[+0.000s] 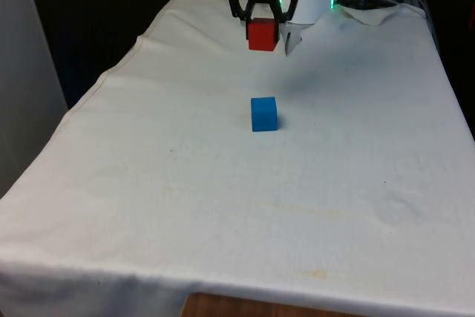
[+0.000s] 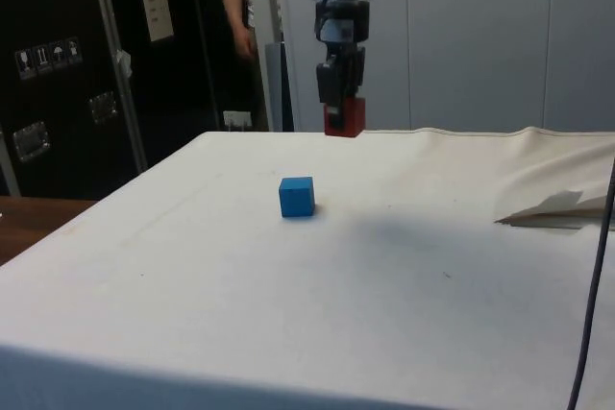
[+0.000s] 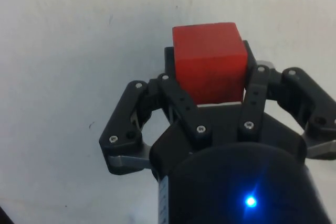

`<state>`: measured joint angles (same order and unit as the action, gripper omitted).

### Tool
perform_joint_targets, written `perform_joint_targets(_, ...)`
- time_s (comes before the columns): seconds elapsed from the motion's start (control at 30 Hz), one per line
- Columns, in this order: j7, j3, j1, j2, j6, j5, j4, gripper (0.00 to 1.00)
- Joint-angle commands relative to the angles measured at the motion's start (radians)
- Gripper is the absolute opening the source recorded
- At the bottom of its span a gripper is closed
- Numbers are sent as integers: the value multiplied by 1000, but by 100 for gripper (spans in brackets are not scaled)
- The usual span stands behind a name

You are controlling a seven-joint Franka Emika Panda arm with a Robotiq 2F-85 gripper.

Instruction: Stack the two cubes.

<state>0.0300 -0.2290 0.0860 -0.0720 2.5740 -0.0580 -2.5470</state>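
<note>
holding red cube (image 1: 262, 35) above cloth (image 1: 223, 206)

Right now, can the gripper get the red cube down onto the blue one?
Probably yes. The gripper holds the red cube above the cloth, and the blue cube sits alone with its top uncovered.

The gripper (image 2: 343, 120) hangs above the table (image 2: 288, 285) with a red cube (image 2: 344, 117) clamped in its fingers. A blue cube (image 2: 297, 196) sits on the white cloth at its seven o'clock, well apart. A person's arm (image 2: 233, 7) shows at eleven o'clock.
</note>
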Motion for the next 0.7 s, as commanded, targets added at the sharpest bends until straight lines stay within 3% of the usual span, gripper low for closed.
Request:
perform_joint_targets(0.0, 23, 3, 7, 13, -12, 28, 19, 1)
perform_joint_targets(0.13, 48, 7, 6, 40, -16, 45, 52, 1)
perform_joint_targets(0.17, 31, 5, 2, 32, -4, 22, 41, 1)
perform_joint_targets(0.2, 59, 9, 6, 56, -19, 53, 72, 1)
perform_joint_targets(0.67, 107, 31, 4, 182, -33, 81, 215, 1)
